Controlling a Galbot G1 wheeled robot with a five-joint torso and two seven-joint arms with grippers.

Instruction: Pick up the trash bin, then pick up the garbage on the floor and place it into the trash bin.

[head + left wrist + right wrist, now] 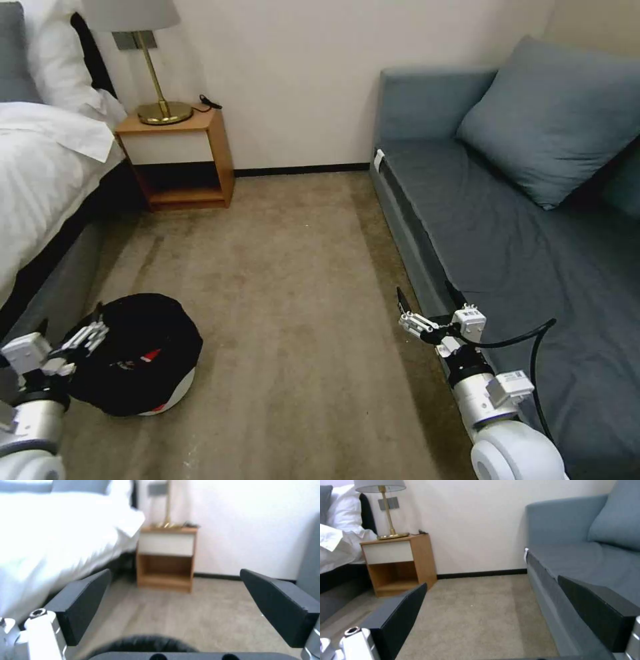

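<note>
The trash bin [175,389], small, round and white with a red mark low on its side, stands on the floor [287,300] at the lower left. Its black bag [143,333] spreads over the rim, and a red and white scrap [148,357] lies inside. My left gripper [70,320] hovers open at the bin's near left rim; the left wrist view shows its open fingers [80,605] and the bag's edge [146,643] just below. My right gripper [425,293] is open above the carpet beside the sofa, and its fingers [400,615] hold nothing. Garbage on the floor is out of view.
A bed with white linen [40,173] runs along the left. A wooden nightstand [177,157] with a brass lamp [157,100] stands against the far wall. A grey-blue sofa [520,240] with a cushion [560,113] lines the right. Open carpet lies between them.
</note>
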